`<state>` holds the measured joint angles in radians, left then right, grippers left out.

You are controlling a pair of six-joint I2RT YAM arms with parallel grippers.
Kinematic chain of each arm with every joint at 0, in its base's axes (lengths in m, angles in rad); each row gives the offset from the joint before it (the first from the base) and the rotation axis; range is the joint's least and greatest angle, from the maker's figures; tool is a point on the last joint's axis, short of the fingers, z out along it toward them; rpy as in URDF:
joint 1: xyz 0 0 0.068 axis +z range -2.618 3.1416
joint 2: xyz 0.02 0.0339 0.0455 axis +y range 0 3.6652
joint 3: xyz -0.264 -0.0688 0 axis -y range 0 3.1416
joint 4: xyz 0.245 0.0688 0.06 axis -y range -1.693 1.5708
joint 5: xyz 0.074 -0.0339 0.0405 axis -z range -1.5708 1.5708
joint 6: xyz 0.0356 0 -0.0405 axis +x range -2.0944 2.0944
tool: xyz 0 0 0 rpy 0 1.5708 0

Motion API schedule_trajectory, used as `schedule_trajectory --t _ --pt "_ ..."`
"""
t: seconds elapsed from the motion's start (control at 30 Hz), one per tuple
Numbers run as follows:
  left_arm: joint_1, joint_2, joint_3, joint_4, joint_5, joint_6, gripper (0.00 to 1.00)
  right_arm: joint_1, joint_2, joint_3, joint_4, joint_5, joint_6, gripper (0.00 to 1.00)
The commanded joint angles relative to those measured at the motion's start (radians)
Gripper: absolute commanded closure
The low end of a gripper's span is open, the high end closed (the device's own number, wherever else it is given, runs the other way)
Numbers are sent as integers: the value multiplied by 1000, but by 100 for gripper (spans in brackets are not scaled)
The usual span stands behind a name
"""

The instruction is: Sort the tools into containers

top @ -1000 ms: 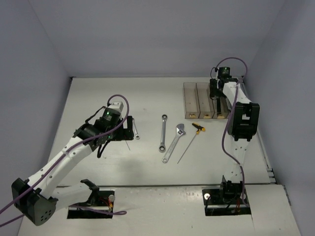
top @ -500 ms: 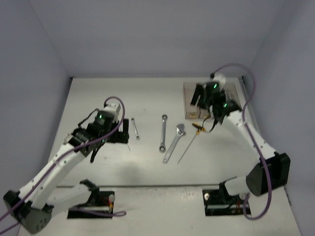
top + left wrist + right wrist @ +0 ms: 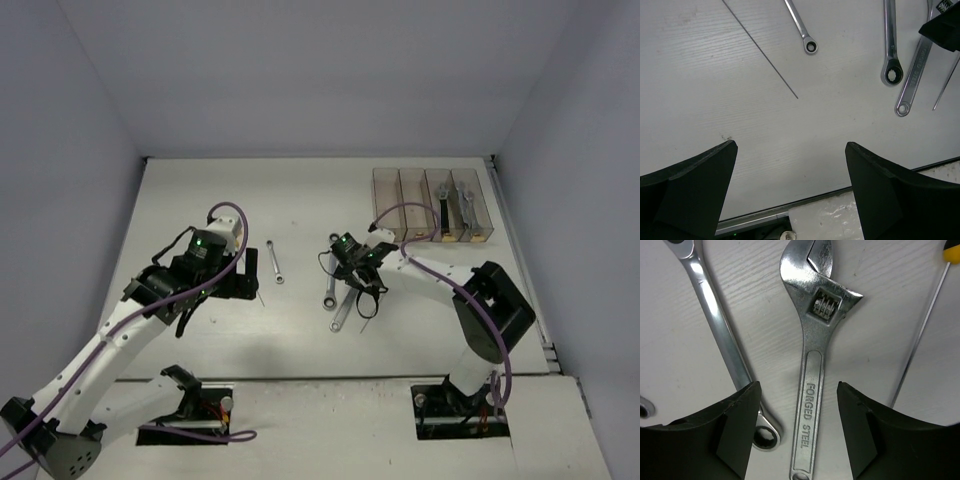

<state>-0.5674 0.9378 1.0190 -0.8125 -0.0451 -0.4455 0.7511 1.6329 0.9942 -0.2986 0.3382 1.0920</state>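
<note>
Right claw (image 3: 797,395) gapes over adjustable spanner (image 3: 822,304); left claw (image 3: 790,150) spread wide.

Four bins (image 3: 386,205), five loose tools (image 3: 889,40)

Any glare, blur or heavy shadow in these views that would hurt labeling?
Right wrist: sharp, the stamp on the adjustable spanner is legible, with glare along the ratchet wrench shaft. Left wrist: the thin rod crisp, fingers nearly featureless black. Top external: even light, only a soft shadow on the table beside the left arm.
</note>
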Motion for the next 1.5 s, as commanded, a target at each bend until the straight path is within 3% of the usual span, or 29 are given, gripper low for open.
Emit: schedule_trajectory --t 0.0,0.6,0.83,1.27,1.47 --pt "6 -34 10 2 21 -4 13 -4 73 70 13 99 148 41" --pt "7 -28 -5 3 17 -10 13 -51 223 95 12 63 132 48" --pt "7 -30 -10 1 7 -10 13 -51 254 79 -3 41 140 58" --pt "6 -77 -25 0 -13 -28 13 -49 381 141 -203 -5 11 61" --pt "8 -112 -41 -8 -26 -41 13 -59 430 210 -247 -1 -12 73"
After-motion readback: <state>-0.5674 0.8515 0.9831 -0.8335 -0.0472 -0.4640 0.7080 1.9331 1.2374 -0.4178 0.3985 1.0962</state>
